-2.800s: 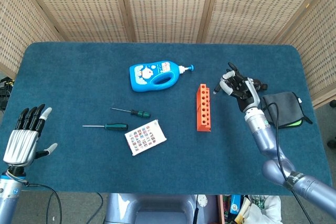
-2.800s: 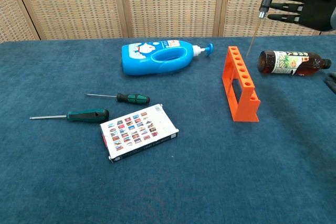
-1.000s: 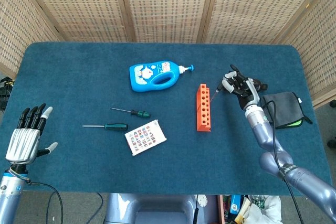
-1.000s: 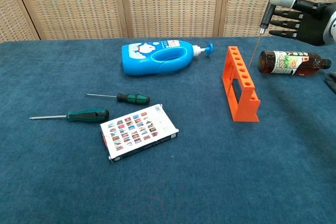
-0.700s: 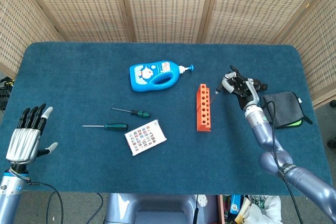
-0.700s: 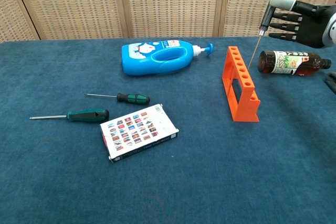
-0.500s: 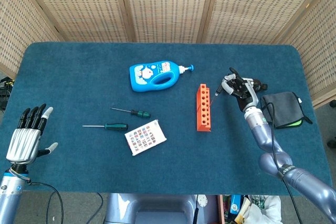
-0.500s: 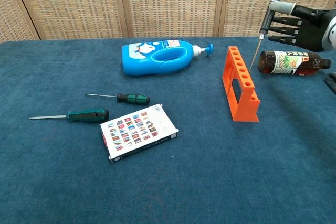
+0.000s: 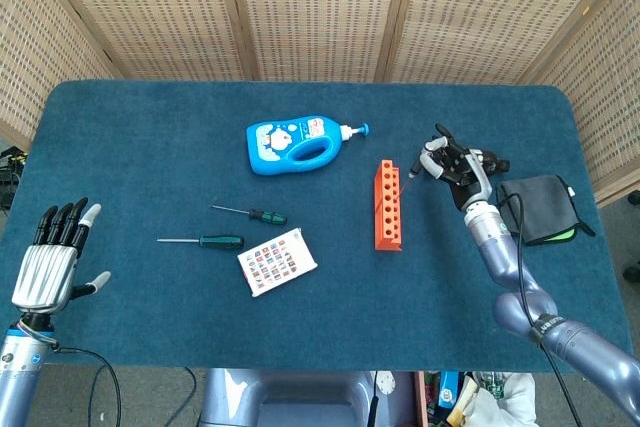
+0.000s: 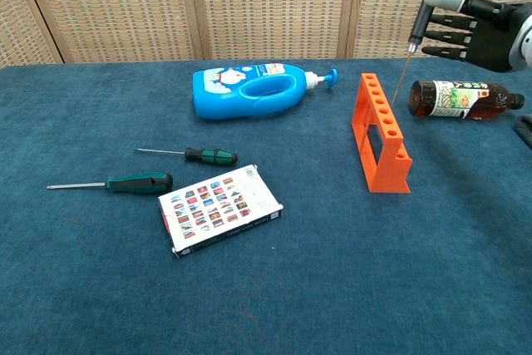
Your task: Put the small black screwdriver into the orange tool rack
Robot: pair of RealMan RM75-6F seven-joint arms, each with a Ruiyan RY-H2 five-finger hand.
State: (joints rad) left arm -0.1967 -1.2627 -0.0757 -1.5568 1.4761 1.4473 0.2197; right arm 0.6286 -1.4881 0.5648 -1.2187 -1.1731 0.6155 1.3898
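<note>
Chest view: right robot hand pinching small black screwdriver tip-down, just beside orange tool rack; head view: left robot hand spread.

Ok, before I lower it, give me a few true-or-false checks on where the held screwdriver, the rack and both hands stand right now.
1. The right hand holds the small black screwdriver tip down. True.
2. The screwdriver already sits in a hole of the orange rack. False: its tip hangs above and just right of the rack's far end.
3. The left hand holds a green screwdriver. False: it holds nothing, fingers apart, at the table's near left edge.
4. Two green-handled screwdrivers lie on the table left of the rack. True.
5. The brown bottle stands upright. False: it lies on its side.
</note>
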